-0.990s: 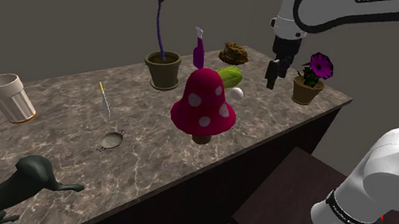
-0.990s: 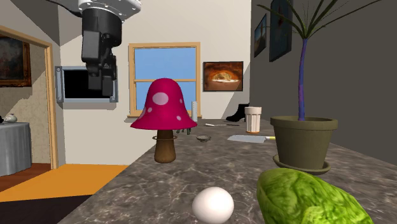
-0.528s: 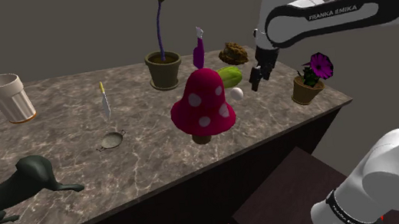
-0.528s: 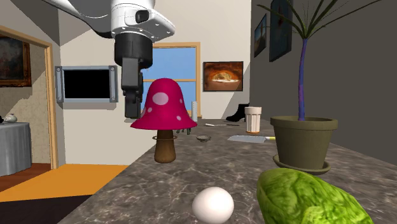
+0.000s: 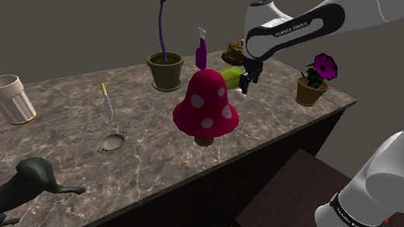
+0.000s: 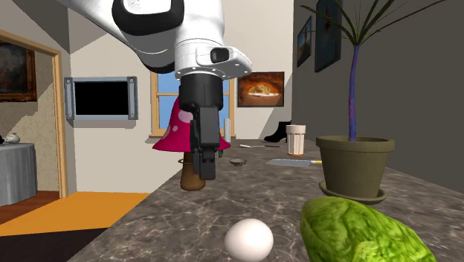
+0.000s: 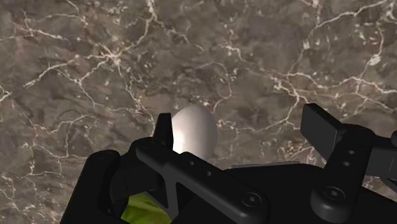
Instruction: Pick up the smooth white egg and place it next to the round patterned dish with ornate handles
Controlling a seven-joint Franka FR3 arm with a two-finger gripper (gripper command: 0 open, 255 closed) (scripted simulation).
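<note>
marbled worktop is stretching beneath the end effector [image 7: 245, 133], which is hovering with fingers spread over one white egg [image 6: 249, 240] at the second exterior view's lower centre. the egg is lying nearer one finger, so closing now is risking rolling it toward one green leafy lump [image 6: 357, 231]. one handled dish [image 5: 114, 142] is sitting at the shoulder view's centre-left.

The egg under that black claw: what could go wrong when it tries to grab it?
1. In the wrist view the egg sits beside one finger of the open gripper, not midway; a straight descent might knock it rolling across the counter.
2. The green leafy vegetable lies close by the egg; a finger could snag it.
3. The red mushroom stands roughly between egg and dish; the carry might clip it.
</note>
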